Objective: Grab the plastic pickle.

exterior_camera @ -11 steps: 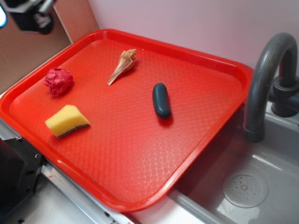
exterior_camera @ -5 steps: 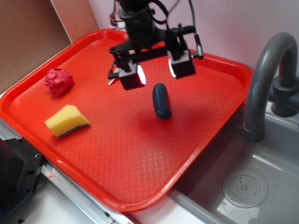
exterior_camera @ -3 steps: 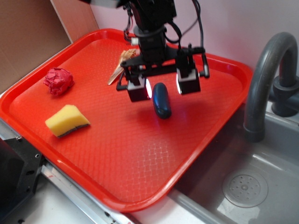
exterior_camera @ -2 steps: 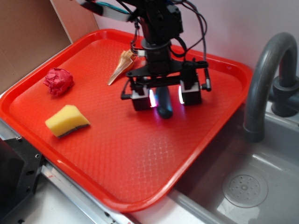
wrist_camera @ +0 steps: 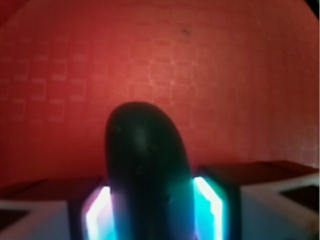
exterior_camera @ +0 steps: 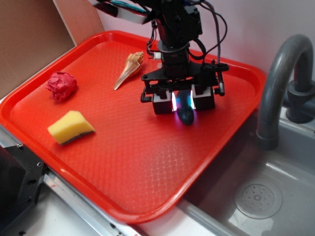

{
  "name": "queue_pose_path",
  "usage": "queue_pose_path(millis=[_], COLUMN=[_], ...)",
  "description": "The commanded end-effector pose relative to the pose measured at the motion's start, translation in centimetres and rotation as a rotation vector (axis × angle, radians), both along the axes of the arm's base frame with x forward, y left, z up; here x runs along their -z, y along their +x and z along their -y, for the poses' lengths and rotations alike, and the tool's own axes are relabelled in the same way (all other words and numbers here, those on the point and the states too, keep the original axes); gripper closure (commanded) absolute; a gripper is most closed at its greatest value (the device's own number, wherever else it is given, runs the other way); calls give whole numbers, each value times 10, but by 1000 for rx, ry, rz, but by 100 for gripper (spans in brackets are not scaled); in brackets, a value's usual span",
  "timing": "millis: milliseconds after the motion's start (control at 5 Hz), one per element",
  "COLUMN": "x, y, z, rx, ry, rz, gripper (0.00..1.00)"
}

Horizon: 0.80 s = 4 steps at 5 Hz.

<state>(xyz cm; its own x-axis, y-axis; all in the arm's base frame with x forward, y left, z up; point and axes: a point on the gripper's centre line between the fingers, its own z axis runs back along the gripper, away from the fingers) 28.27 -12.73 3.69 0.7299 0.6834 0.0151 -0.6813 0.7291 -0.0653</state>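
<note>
Gripper (exterior_camera: pixel 183 102) down on the red tray (exterior_camera: pixel 123 167), jaws closed in against both flanks of the plastic pickle (exterior_camera: pixel 186 116), right of the seashell (exterior_camera: pixel 129 69). Lift not begun. Risk: smooth rounded body, pinched at one end, could squirt out forward or pivot when raised.

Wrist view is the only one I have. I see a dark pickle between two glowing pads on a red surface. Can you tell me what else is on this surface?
Observer: On the red tray also lie a tan seashell, a red crumpled ball and a yellow sponge, all on the seashell's side of the pincer.
Operator: Is the pickle near the tray edge?
Observer: The pickle lies toward the tray side nearest the grey faucet, not at the rim.
Operator: What is beyond that side?
Observer: A grey sink with a round drain.
</note>
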Motion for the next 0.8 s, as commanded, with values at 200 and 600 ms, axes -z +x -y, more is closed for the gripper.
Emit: queue_pose_path(millis=[200,600], x=[-85,-172], y=[-14,-50], z=[-58,-90], rx=[319,544], ry=[-152,-144], rz=[92,154], gripper=[100,100])
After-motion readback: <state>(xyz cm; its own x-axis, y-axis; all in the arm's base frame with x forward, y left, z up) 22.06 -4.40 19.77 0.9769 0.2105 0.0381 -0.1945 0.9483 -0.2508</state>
